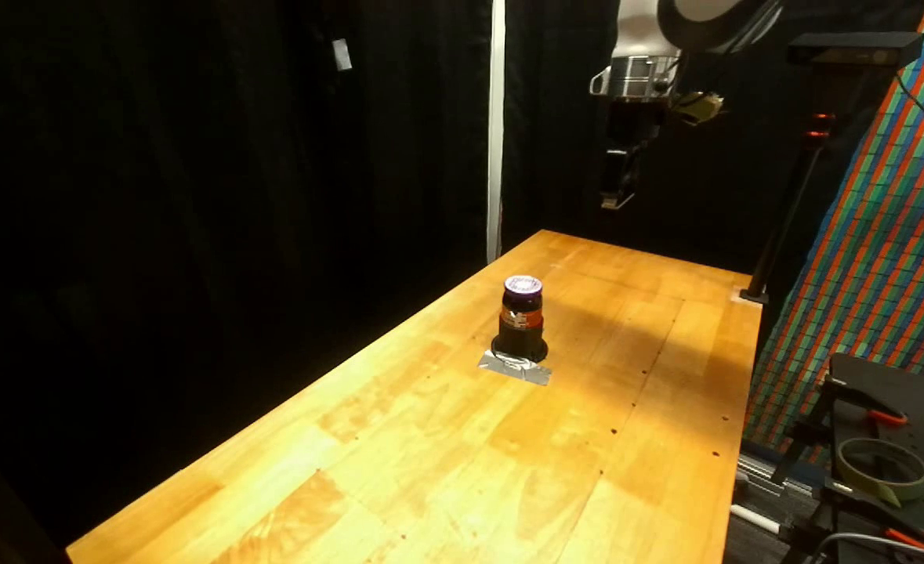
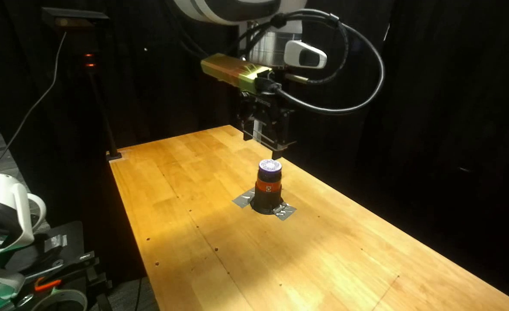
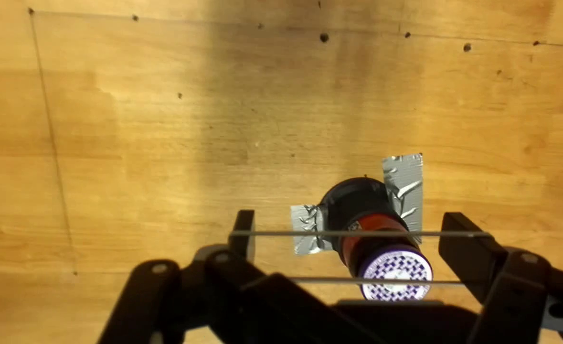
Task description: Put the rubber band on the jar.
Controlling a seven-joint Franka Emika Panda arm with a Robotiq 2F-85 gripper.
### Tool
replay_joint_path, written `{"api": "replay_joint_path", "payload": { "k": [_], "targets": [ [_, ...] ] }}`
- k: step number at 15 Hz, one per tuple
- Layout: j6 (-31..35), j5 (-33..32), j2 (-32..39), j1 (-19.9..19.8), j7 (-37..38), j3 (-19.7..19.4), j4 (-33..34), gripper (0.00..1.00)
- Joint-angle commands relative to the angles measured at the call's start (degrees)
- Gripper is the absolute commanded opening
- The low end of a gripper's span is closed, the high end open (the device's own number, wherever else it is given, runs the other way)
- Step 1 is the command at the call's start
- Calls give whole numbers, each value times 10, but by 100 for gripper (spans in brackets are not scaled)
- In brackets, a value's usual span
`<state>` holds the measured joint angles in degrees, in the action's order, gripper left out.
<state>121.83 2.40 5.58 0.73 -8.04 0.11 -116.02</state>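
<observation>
The jar is seen upright on the wooden table in both exterior views, its dark flared foot pinned by strips of silver tape. By its look it is judged stiff and hard, perhaps glass, with a smooth lid off which rubber could slide; since it appears taped down, it need not be gripped at all. The rubber band is not yet on it: in the wrist view two strands are stretched between the fingers of the gripper, which are spread wide, nothing being clenched between them. The band is judged light, soft and springy, held by its own tension alone; it is best carried near both tips and worked down past the lid, since it could slacken and drop if the fingers were drawn together too soon.

How the band wraps the outer faces of the fingers is hard to make out. Whether the foot belongs to the jar or is a separate holder cannot be told. In an exterior view the gripper is nearly lost against the black curtain, and whether the band is squarely over the lid is left unclear.
</observation>
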Motion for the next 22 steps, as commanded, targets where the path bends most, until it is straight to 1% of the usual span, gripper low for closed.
{"api": "replay_joint_path", "payload": {
  "k": [1, 6, 9, 15, 22],
  "targets": [
    [-49, 47, 122, -1, -59, 20, 144, 100],
    [-94, 32, 264, -5, -64, 34, 293, 100],
    [-136, 36, 330, -10, -77, 42, 380, 100],
    [-223, 30, 438, 1, -70, 54, 548, 100],
    [-286, 6, 528, 25, -42, 45, 667, 100]
  ]
}}
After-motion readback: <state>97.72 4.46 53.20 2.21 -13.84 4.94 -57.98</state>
